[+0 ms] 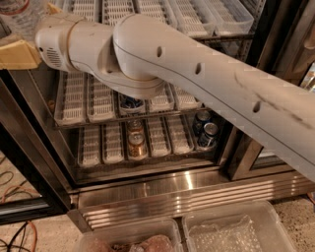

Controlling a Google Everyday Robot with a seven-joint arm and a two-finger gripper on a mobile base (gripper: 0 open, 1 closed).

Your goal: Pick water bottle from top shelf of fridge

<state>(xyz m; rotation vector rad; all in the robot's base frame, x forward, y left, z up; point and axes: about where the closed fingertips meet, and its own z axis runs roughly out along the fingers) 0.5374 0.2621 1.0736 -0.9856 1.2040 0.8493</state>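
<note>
Fingers [18,53] of our gripper [28,30] are open next to the water bottle [19,17], which is sitting at the upper left. Right of the fingers, the top shelf [197,15] of the fridge [162,189] is showing white lanes. Below them, we are seeing a blue can [130,102].
</note>
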